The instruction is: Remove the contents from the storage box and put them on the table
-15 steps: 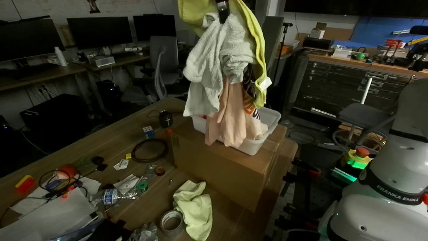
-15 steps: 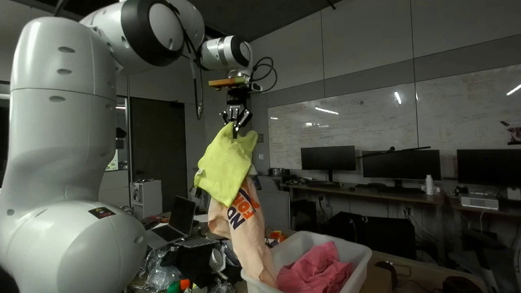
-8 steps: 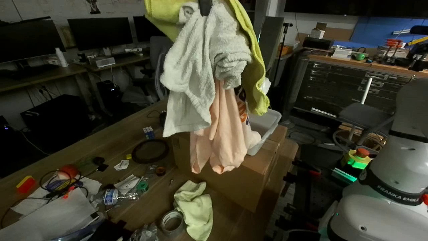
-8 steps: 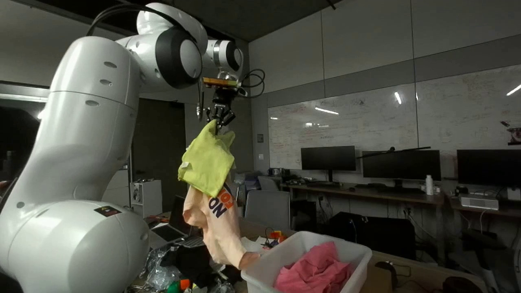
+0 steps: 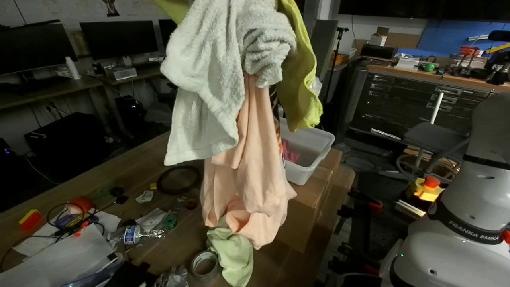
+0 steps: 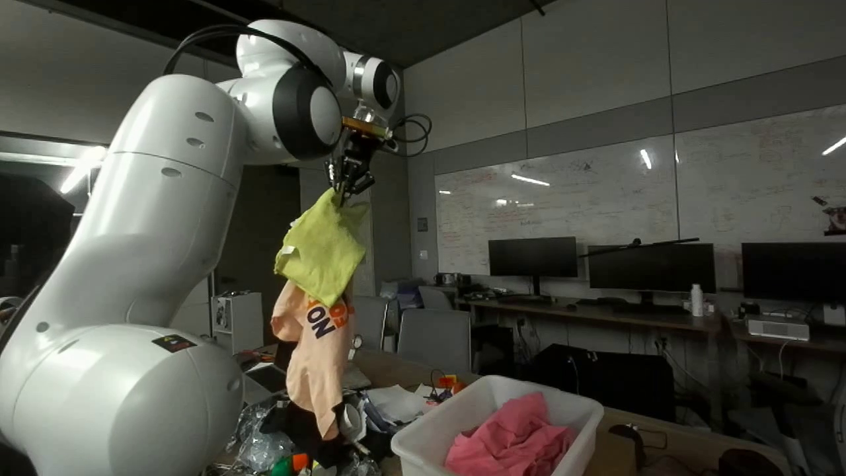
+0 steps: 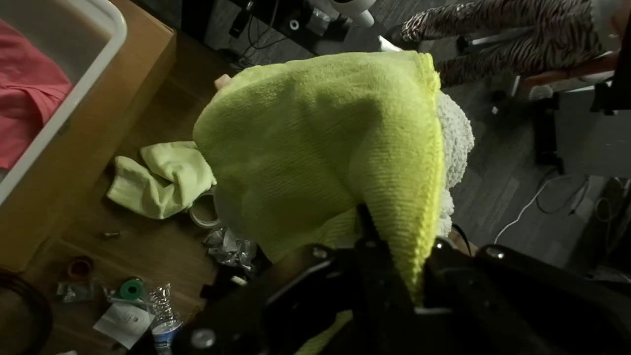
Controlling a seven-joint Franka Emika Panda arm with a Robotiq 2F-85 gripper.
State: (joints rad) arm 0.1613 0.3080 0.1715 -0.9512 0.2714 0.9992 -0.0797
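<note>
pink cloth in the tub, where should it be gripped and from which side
Grip the pink cloth by the raised fold at its top, probably from straight above: it lies bunched with loose folds standing up, while the walls of the tub rise beside it. The tool grips the yellow cloth, so it would need to release that first.

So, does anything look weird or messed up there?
Yes. The plastic bottle lies on its side on the table; bottles usually stand up. Also, a yellow cloth, whitish cloth and peach cloth all dangle from the tool in one clump, oddly many for one grip.
</note>
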